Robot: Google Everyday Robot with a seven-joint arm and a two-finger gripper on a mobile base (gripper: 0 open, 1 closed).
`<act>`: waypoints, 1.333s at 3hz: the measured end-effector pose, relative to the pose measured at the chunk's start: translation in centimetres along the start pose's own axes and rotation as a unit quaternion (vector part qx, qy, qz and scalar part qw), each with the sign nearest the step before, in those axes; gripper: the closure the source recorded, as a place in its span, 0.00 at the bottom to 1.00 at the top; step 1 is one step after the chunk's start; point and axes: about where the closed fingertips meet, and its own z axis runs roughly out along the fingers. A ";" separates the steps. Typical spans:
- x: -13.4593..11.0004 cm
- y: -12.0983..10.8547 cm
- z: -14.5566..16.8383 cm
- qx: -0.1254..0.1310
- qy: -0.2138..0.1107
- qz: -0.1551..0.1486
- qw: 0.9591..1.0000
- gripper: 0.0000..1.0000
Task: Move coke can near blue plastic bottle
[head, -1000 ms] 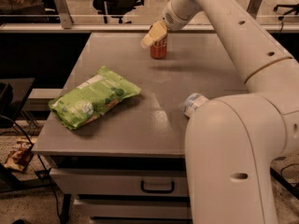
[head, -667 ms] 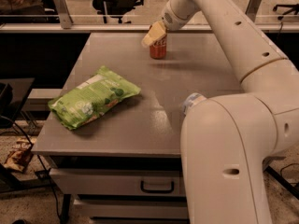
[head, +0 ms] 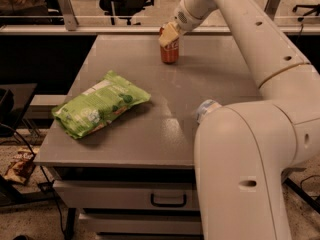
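The upright, cylindrical coke can (head: 170, 54), of glossy red metal with its long axis vertical, is seen at upper centre on the matte grey table (head: 150, 134). The cream gripper (head: 168, 34) is set against its top, and whether it grips cannot be told. Only a pale rounded end of the blue plastic bottle (head: 206, 109) is shown, right of centre and well apart from the can.

No legible text on coke can (head: 169, 55), green bag (head: 100, 104) or bottle (head: 206, 109), end effector (head: 168, 35) at can's top

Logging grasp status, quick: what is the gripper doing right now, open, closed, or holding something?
Gripper: at the top of the coke can, on the far side of the table; open or closed cannot be told.
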 end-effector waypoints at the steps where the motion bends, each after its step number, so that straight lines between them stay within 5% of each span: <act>1: 0.1 0.6 -1.7 -0.007 -0.008 -0.011 1.000 0.85; 2: 0.8 1.6 -4.6 -0.016 -0.026 -0.013 0.999 1.00; 4: 6.8 6.2 -10.0 -0.053 -0.037 -0.001 0.998 1.00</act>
